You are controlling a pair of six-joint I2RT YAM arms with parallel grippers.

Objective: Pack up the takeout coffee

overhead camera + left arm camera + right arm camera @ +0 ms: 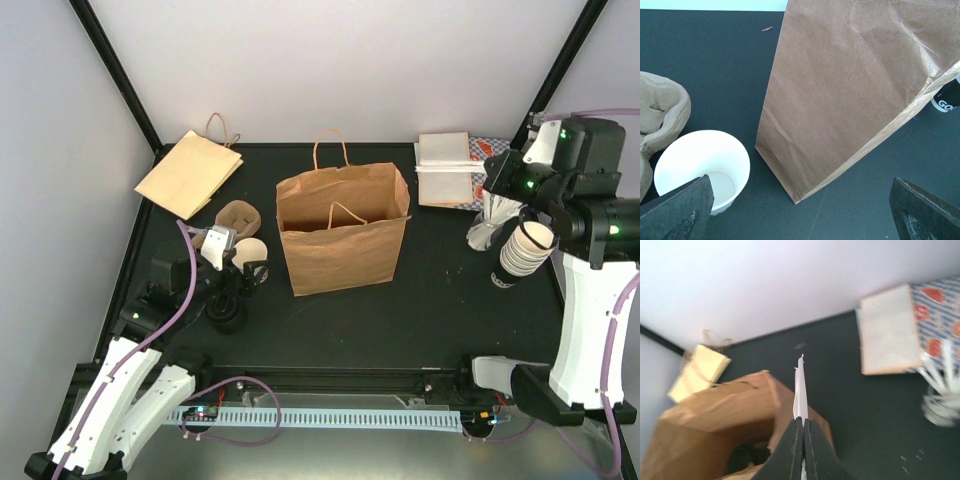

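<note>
The takeout coffee, a small white paper cup (pixel 702 167), stands upright and empty on the dark table, left of the brown paper bag (pixel 855 90). In the top view the cup (pixel 251 251) sits just below the brown cup carrier (pixel 238 215). My left gripper (pixel 800 220) is open wide, and its left finger (pixel 677 215) overlaps the cup's near side; nothing is between the jaws. My right gripper (pixel 803 427) is raised well to the right of the bag and is shut on a thin white paper piece (pixel 800 390), seen edge-on.
The open bag (pixel 340 230) stands mid-table. Flat paper bags (pixel 190 172) lie at the back left. Napkins (pixel 445 168), a jar of white sticks (pixel 488 228) and a stack of nested cups (pixel 525 250) are at the right, under the right arm.
</note>
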